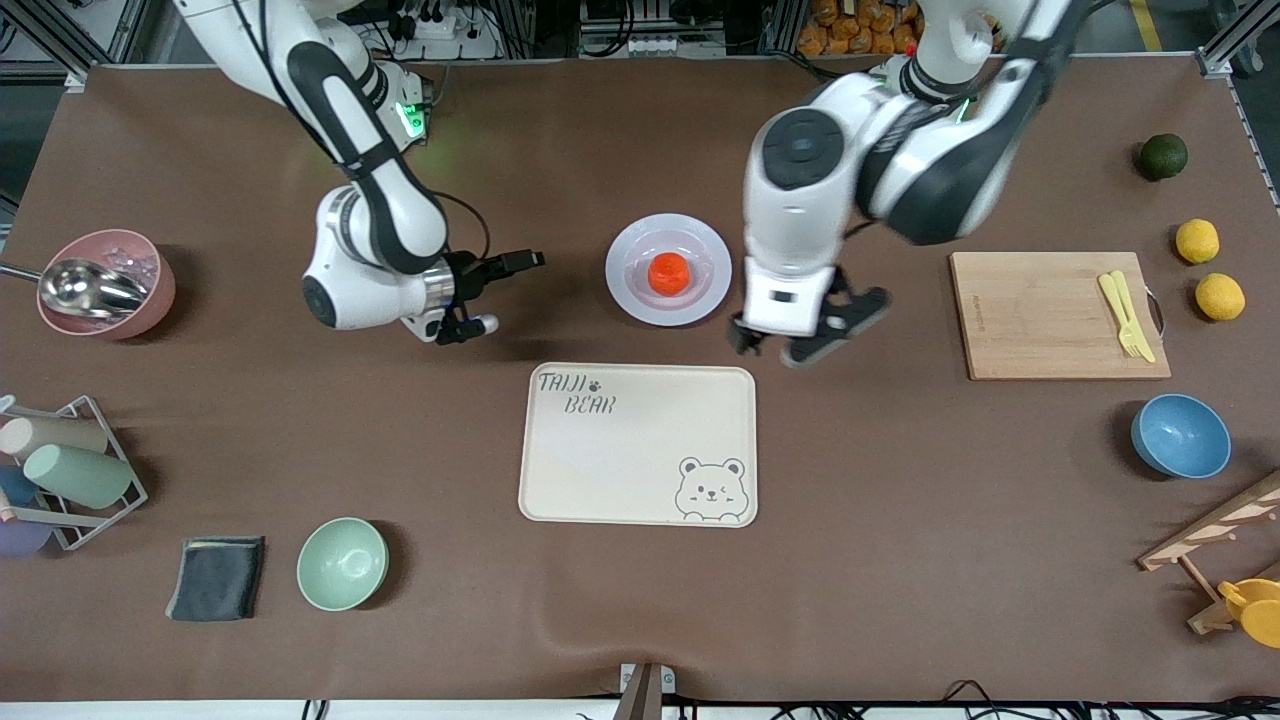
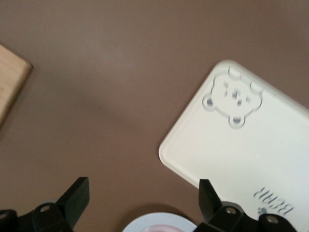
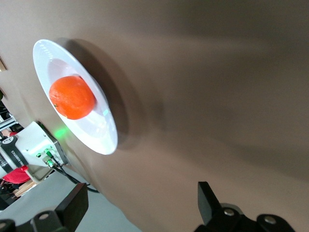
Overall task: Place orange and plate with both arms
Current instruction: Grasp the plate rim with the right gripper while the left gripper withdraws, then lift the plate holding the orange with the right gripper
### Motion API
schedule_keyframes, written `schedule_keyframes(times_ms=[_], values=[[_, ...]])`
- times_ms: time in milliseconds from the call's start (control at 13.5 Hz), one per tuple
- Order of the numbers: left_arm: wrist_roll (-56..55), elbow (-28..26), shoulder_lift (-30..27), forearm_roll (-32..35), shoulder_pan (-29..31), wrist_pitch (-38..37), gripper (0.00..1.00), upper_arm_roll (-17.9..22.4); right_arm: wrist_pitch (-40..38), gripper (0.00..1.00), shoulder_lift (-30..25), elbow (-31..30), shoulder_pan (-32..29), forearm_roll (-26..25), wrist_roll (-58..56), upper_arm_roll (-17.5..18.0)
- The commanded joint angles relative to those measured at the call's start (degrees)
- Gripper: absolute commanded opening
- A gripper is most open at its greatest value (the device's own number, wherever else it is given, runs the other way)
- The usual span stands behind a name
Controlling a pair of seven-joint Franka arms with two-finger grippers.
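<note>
The orange (image 1: 668, 273) sits in the middle of the pale plate (image 1: 625, 290), which rests on the brown table. My left gripper (image 1: 790, 345) hangs open and empty over the table just beside the plate, toward the left arm's end. In the left wrist view the plate's rim (image 2: 159, 223) shows between the spread fingers of that gripper (image 2: 142, 203). My right gripper (image 1: 497, 293) is turned sideways over the table beside the plate, toward the right arm's end, open and empty. The right wrist view shows the orange (image 3: 72, 96) on the plate (image 3: 104, 140), apart from that gripper (image 3: 140, 203).
The cream bear tray (image 1: 640, 445) lies nearer the front camera than the plate. A wooden cutting board (image 1: 1060, 315) with yellow cutlery, a blue bowl (image 1: 1180, 435), lemons (image 1: 1197, 241) and a dark green fruit (image 1: 1163, 156) are at the left arm's end. A pink bowl (image 1: 105, 283) and a green bowl (image 1: 342, 563) are at the right arm's end.
</note>
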Motion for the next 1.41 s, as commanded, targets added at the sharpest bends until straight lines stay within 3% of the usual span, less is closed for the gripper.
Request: schedule_keyframes(times_ms=[0,296,444,518,814,887,1035,1109,1331], values=[[9.2,3.3,-2.4,-1.2,8.4,-2.7,1.00,-0.6,2.1,1.00,1.1,-0.8,3.9,5.2,0.0,-0.5],[28.2,3.7,-8.8,-4.1,23.1,-2.8,1.00,-1.1,10.7,1.00,2.6,-0.5,10.5,11.4,0.1,-0.5],[36.2,3.7,-11.7,-5.7,26.0,-2.8,1.00,-0.8,12.5,1.00,5.1,0.0,12.1,20.9,0.0,-0.5],[39.1,3.6,-12.7,-6.4,26.5,-3.1,1.00,-0.6,13.6,1.00,6.5,0.7,13.4,23.3,0.0,-0.6],[48.7,3.7,-13.4,-8.6,27.9,-2.3,1.00,0.0,16.8,1.00,6.9,0.8,16.4,24.0,0.1,-0.5],[52.4,3.7,-13.4,-11.0,25.3,-2.2,1.00,4.3,16.9,1.00,6.9,0.9,17.1,24.8,0.0,-0.5],[58.6,3.5,-14.9,-16.7,12.1,-3.8,1.00,21.0,18.1,1.00,7.7,1.5,19.0,27.9,-0.5,-0.5],[61.7,3.6,-15.0,-17.0,8.2,-5.6,1.00,26.2,19.4,1.00,8.0,1.6,20.3,29.7,-0.7,-0.5],[62.2,3.6,-14.8,-16.0,6.6,-5.9,1.00,27.2,21.1,1.00,8.8,2.3,22.5,31.7,-0.8,-0.6]])
